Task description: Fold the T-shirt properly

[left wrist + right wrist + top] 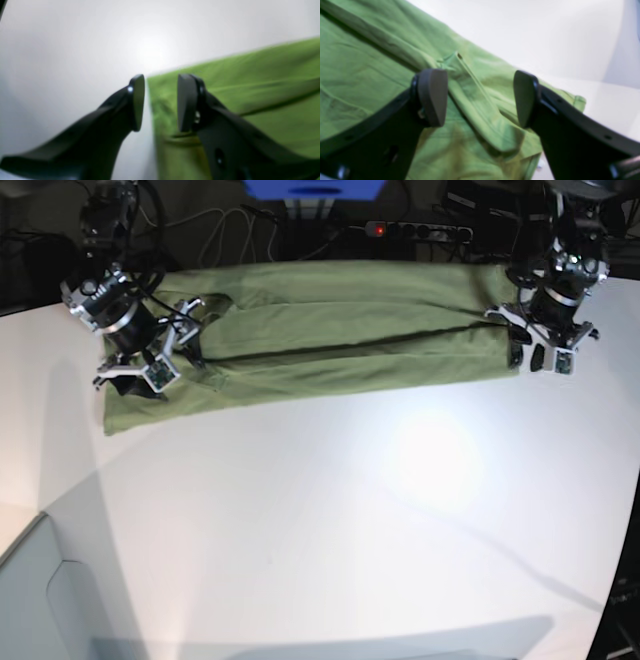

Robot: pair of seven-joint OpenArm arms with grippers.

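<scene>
T-shirt, upper frame: likely light, limp, wrinkle-prone, best pinched at corner hems; left gripper part-open, right gripper wide, both empty.

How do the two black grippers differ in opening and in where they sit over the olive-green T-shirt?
The left gripper has a narrower gap between its jaws; the right gripper stands wider. The left gripper hangs at a corner edge of the olive-green cotton T-shirt, partly over the white table; the right gripper is over a rumpled fold at the shirt's other end. Both are open and hold nothing.
</scene>
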